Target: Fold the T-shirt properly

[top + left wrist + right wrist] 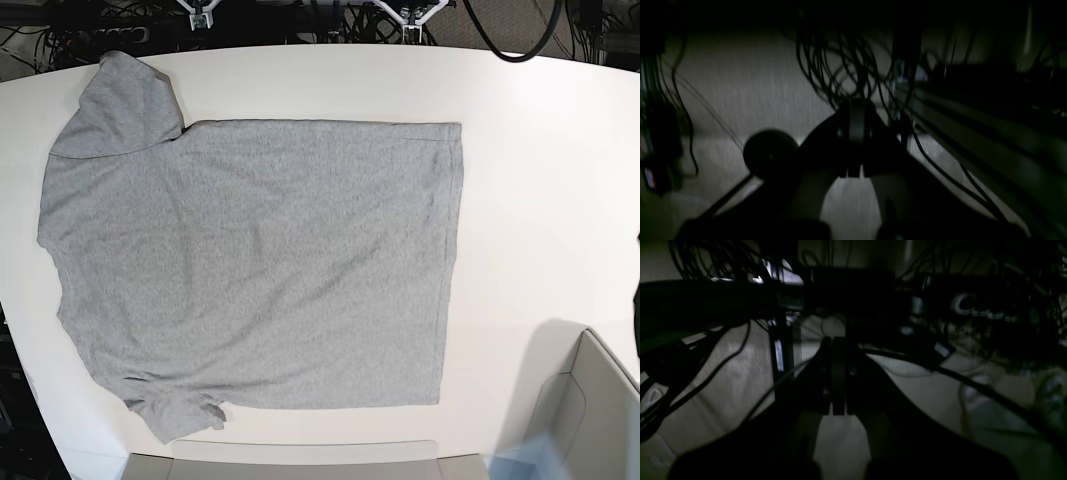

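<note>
The heather-grey T-shirt (pixel 260 260) lies spread flat on the white table (pixel 540 200) in the base view, plain side up. Its hem is toward the right and both sleeves are toward the left. Both gripper tips show at the top edge of the base view. In the dim left wrist view my left gripper (pixel 856 108) is shut with nothing between its fingers, held over a pale textured surface among hanging cables. My right gripper (pixel 838 341) is shut and empty too, in front of dark gear and cables. The T-shirt is in neither wrist view.
A grey box (pixel 590 410) stands at the table's lower right corner. A grey container edge (pixel 300 462) runs along the front. Black cables (pixel 400 12) hang behind the far edge. Loose cables (pixel 840 66) and a dark rail (pixel 990 126) are close to my left gripper.
</note>
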